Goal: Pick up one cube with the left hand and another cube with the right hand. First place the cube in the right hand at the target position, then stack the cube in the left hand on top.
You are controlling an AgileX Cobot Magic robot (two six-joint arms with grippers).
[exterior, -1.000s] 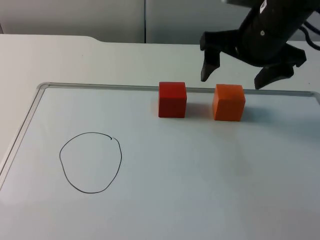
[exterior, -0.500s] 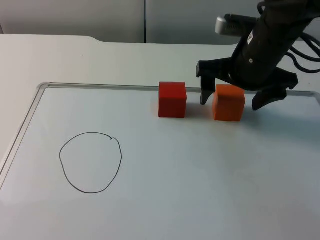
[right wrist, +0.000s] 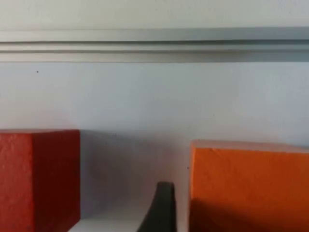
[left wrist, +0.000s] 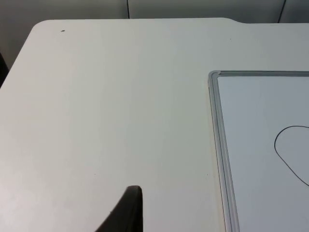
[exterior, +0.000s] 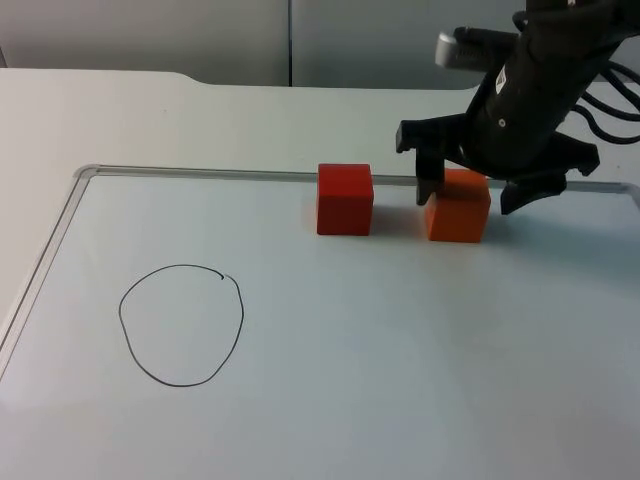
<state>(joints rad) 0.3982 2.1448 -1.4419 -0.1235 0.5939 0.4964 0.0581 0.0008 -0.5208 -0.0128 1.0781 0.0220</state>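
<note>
An orange cube and a red cube stand side by side near the far edge of the whiteboard. My right gripper is open and lowered over the orange cube, one finger on each side. In the right wrist view one black fingertip stands in the gap between the red cube and the orange cube, a little off the orange face. A hand-drawn black circle marks the board's near left. My left gripper waits over bare table left of the board, apart from both cubes.
The whiteboard's raised metal frame runs just behind the cubes and down the left side. The circle's edge lies inside that frame. White table surrounds the board, ending at the grey partition wall.
The right gripper came down from above and behind the orange cube until it straddled it. Its fingers have since drawn in closer to the cube's sides. Both cubes have stayed put.
</note>
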